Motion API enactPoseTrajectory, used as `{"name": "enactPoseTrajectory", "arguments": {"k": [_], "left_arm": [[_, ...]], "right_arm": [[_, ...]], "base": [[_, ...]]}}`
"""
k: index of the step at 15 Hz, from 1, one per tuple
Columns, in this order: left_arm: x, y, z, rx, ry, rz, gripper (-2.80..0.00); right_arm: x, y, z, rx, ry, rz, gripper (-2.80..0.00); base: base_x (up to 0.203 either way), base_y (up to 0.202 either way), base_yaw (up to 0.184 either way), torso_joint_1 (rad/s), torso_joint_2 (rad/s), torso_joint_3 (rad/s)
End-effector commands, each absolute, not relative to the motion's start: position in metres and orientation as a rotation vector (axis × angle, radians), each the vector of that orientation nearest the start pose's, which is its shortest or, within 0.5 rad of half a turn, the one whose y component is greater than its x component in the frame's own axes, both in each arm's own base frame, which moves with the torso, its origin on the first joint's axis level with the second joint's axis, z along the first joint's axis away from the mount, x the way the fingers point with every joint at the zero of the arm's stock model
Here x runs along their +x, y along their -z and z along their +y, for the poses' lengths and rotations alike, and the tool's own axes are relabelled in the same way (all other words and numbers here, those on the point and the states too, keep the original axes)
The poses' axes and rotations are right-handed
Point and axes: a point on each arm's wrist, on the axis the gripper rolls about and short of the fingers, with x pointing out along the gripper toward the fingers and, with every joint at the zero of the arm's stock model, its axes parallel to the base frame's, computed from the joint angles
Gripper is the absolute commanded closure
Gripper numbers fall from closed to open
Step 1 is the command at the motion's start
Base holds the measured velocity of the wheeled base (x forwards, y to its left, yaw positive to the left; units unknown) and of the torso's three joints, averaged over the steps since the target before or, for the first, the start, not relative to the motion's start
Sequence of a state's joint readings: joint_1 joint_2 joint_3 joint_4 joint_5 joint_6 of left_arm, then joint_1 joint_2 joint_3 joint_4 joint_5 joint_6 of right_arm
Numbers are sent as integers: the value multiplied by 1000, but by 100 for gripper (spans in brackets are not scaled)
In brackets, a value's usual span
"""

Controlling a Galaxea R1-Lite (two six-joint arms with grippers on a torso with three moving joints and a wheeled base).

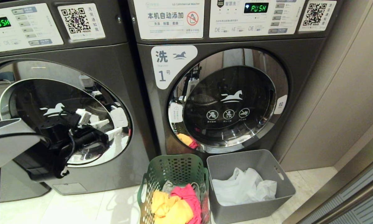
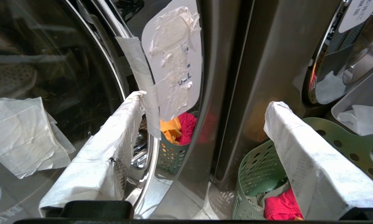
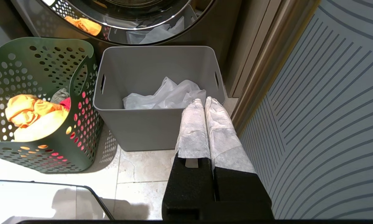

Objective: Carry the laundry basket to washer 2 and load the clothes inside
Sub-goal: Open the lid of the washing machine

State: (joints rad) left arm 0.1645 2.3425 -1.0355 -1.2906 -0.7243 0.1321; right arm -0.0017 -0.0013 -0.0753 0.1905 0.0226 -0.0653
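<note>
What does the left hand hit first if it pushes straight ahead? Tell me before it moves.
Probably the left grey washer's chrome door rim near the taped white label. The open left hand straddles that edge. The green perforated plastic laundry basket sits lower; depth is unclear.

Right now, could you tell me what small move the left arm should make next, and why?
Probably ease the open left gripper forward onto the rim of the left washer's door and close on it. That door is shut, the gripper hangs right before it, and the clothes sit in the green basket. The right gripper is parked, shut.
</note>
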Motion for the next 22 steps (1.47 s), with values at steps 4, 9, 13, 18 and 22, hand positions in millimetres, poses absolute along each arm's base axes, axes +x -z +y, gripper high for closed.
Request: {"name": "enactPoseTrajectory", "arguments": {"k": [4,9,13,18,22], "left_arm": [[432,-65,53,130,518,-42,-280],[443,-66,48,114,528,-35,-280],[448,-66,43,93,545,-42,-280],[454,-65,33,77,581,-47,-280],[453,-60,29,67,639,-36,-280]], "right_arm": [[-30,-76,1,-64,-25,114,0],[-30,-76,1,-64,-25,114,0],[-30,-76,1,-64,-25,116,0],[-30,-76,1,-64,-25,115,0],[-30,-76,1,-64,-25,116,0]], "base": [[0,0,0,0,0,0],[0,0,0,0,0,0],[0,0,0,0,0,0],[0,0,0,0,0,0],[0,0,0,0,0,0]]}}
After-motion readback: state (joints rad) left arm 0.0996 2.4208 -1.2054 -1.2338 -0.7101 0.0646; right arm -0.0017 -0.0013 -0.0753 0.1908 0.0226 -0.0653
